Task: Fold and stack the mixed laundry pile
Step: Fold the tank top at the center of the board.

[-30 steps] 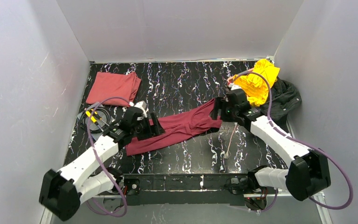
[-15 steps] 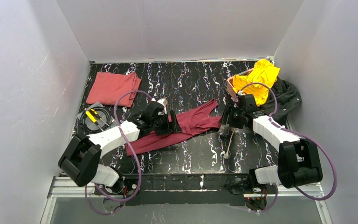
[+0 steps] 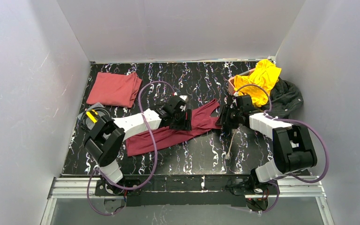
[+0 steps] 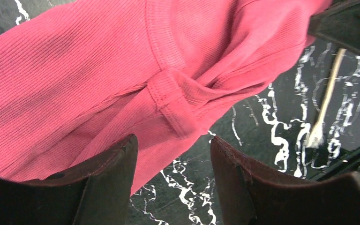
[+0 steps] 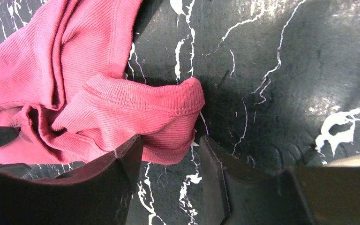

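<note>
While I watch both wrist views, the left pincer [image 4: 172, 143] stands part open with nothing clamped. The dark maroon garment [image 4: 98, 70] spreads ahead of its tips and off to their left, with the ribbed hem band crossing just beyond the gap. The thin cream cord [image 4: 326, 98] lies past its right finger. My right pincer [image 5: 171, 140] is likewise part open and holds nothing; a rolled edge of the same garment lies right at its fingertips. From above, that garment stretches between the two pincers. The bright yellow garment [image 3: 262, 77] and charcoal-black garment [image 3: 288, 98] sit behind the right pincer, and the salmon-red garment [image 3: 115, 89] lies well apart from the left one.
</note>
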`<action>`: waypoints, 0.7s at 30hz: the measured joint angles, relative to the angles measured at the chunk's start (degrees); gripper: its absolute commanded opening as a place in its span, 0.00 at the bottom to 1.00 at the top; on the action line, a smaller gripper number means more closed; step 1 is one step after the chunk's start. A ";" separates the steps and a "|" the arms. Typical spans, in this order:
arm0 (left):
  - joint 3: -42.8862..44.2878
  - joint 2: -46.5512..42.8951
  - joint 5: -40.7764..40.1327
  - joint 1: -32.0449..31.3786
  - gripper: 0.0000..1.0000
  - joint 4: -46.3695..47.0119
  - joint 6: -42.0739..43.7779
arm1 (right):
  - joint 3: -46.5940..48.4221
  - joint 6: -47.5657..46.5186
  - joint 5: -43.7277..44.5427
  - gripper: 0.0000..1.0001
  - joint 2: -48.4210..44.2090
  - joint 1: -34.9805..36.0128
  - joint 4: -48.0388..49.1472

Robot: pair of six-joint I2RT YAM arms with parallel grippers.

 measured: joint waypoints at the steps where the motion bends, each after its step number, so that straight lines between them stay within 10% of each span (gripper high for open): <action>1: 0.33 0.76 -0.31 -0.17 0.56 -0.61 0.22 | 0.00 0.04 -0.42 0.54 0.63 0.00 0.46; 13: 3.30 6.54 -6.54 -0.81 0.23 -3.34 0.55 | 0.00 -0.15 -2.45 0.20 3.26 0.00 3.06; 21: 4.24 6.64 -11.19 -0.81 0.00 -3.87 -0.98 | 0.63 -1.99 2.71 0.16 -3.30 0.02 -8.28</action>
